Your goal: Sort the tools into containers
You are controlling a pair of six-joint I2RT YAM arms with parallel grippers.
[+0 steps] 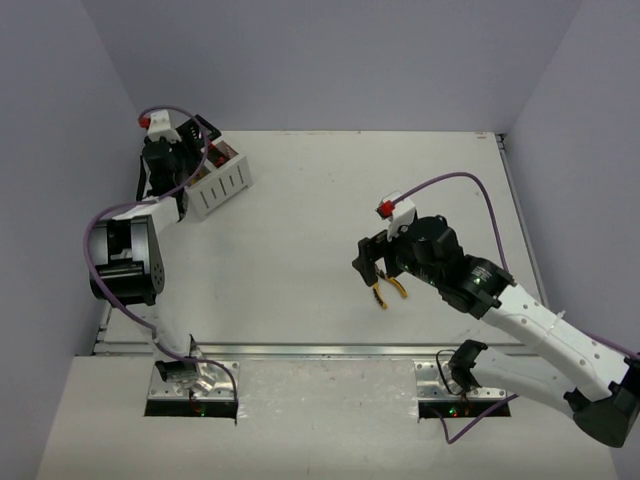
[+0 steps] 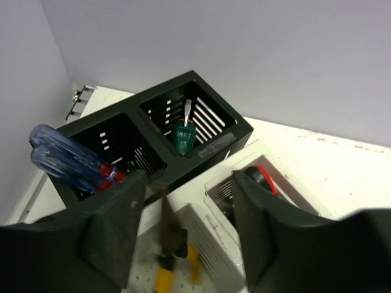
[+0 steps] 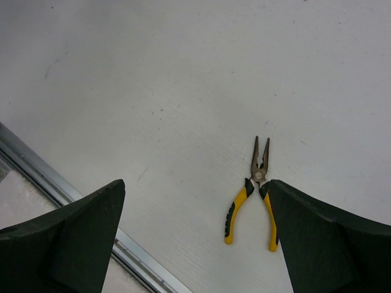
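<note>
Yellow-handled pliers (image 3: pixel 253 195) are seen lying flat on the table (image 1: pixel 300 250), at about four o'clock from its middle. They are framed, untouched, by the widely spread right gripper (image 3: pixel 195 186). At ten o'clock the containers (image 2: pixel 238 131) are overhung by the left gripper (image 2: pixel 189 177), its fingers (image 2: pixel 116 226) parted. Blurred second pliers (image 2: pixel 171 256), seemingly loose, show between them.

Bright even light, soft shadows, foreground blur

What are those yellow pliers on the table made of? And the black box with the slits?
The pliers look like dull grey-brown metal at the nose. Their yellow and black handle grips seem rubbery or plastic, matte rather than shiny. The black box looks like hard moulded plastic, judging by its smooth walls, faint sheen and neatly cut slits.
</note>
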